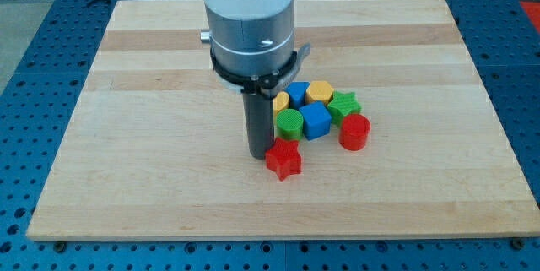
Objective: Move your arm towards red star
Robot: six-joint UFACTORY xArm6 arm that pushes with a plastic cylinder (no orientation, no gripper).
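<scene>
My tip [257, 154]: plain dark rod end, no fingers, holding nothing; rests on table, just left of red star, seemingly touching.
Red star [284, 159]: glossy, blunt-pointed, below the cluster.
Cluster: green cylinder [289, 122], blue cube [315, 121], blue block [296, 94], yellow hexagon [320, 92], green star [343, 105], red cylinder [355, 132], yellow block [281, 101] partly hidden.
Table [126, 136]: pale wood planks.

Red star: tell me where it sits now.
The red star lies below the cluster's left end, under the green cylinder, with my tip just to its left.
</scene>
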